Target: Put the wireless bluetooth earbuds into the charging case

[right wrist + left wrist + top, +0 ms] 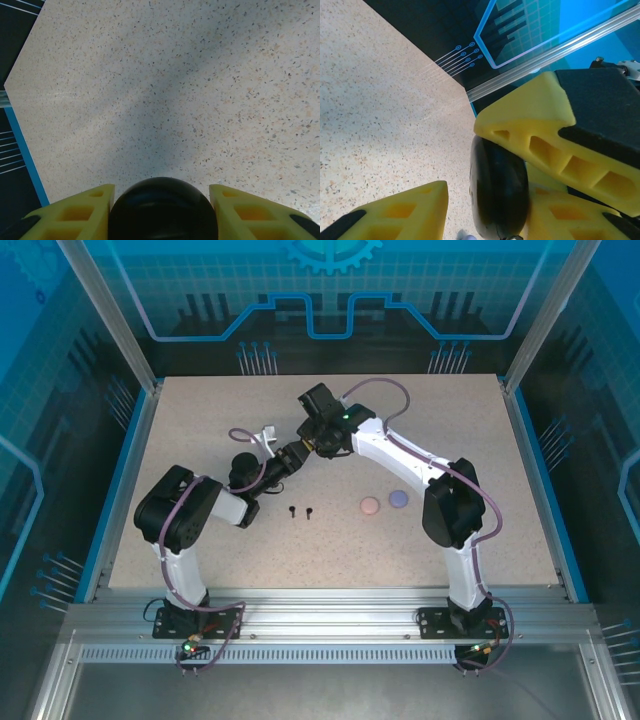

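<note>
Jaws of the right gripper [160, 189] pinch the black case [160, 212]. The left gripper [492, 202] stands spread around the case's edge, with a gap on one side. The step in hand looks like handing the case from the right gripper to the left. Two black earbuds [292, 511] lie on the table [450, 440], just near of the grippers. Next, the left must close on the case and the right let go of it.

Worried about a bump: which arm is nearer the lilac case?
Right. The right arm bends just right of the lilac case; the left arm is far to its left.
</note>
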`<control>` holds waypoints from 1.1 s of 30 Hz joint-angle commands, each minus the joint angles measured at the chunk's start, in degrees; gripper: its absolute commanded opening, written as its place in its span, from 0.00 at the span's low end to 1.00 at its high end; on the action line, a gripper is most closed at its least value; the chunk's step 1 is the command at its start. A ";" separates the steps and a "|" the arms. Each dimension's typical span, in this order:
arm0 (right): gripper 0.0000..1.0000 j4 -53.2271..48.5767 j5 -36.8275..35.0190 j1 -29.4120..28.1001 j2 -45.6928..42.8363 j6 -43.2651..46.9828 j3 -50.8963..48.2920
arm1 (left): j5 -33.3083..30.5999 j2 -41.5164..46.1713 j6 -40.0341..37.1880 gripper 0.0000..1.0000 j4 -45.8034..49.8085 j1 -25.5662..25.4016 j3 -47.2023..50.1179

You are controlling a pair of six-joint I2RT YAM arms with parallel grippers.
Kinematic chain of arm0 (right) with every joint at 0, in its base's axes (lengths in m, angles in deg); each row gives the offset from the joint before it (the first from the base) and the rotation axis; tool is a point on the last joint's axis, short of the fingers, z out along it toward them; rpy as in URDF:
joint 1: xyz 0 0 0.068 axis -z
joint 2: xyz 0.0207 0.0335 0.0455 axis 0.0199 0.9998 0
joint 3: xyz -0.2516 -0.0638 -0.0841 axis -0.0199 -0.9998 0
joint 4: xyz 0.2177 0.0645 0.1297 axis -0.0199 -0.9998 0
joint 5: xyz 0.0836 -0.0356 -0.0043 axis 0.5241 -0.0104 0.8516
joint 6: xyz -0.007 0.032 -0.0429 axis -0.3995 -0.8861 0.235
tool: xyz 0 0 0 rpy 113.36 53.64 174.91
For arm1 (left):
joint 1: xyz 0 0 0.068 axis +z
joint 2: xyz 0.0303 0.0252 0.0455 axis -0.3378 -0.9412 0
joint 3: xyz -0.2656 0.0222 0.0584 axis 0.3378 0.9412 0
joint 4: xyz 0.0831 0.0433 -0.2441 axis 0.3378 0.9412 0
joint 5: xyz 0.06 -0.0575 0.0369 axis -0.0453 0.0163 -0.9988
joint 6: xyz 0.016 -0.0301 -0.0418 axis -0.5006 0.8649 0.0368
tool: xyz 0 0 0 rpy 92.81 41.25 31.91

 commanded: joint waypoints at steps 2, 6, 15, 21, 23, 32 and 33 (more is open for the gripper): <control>0.38 0.29 0.10 -1.08 0.42 -0.72 0.74 | -0.72 -1.11 0.15 0.36 -1.76 -0.32 -1.67; 0.38 0.56 0.14 -1.12 0.42 -0.97 0.61 | -0.14 -0.95 0.06 0.29 -1.83 -0.32 -1.94; 0.47 1.65 -0.15 -1.32 -0.96 -1.21 0.64 | 0.68 0.07 0.03 0.12 -1.75 -0.27 -1.77; 0.70 2.68 -1.77 -0.74 -3.61 -0.60 0.35 | 1.52 0.91 0.33 0.09 -1.12 -0.25 -1.42; 0.71 2.77 -2.80 -0.30 -5.24 -0.13 -0.11 | 2.10 1.72 0.38 0.07 -0.32 -0.24 -1.32; 0.73 4.47 -4.95 1.81 -13.71 5.93 -7.26 | 5.84 8.27 -3.08 0.05 10.72 0.02 -2.97; 0.73 4.62 -5.46 2.03 -14.88 6.74 -8.85 | 6.56 9.21 -3.81 0.05 12.36 0.11 -3.56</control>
